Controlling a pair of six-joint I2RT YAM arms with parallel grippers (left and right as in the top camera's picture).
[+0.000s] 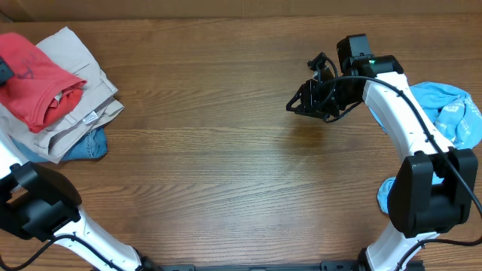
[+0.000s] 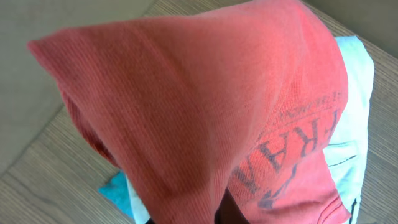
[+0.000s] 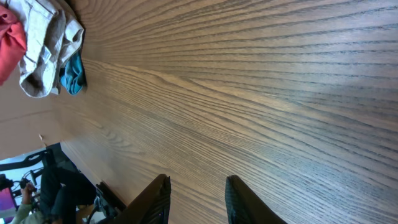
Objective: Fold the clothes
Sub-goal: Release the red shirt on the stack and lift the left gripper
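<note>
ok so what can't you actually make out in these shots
Left fingers: red T-shirt fills the left wrist view; overhead's left edge cuts them off.
T-shirt lettering: folds hide most of it, left wrist view.
Light blue shirt: overhead, right arm covers part, frame edge cuts more.
Jeans: overhead, mostly under beige trousers.

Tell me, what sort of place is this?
Likely a robotics lab, not a home: a left arm and right arm stand at a wooden table, with a red-orange T-shirt piled on beige trousers.
</note>
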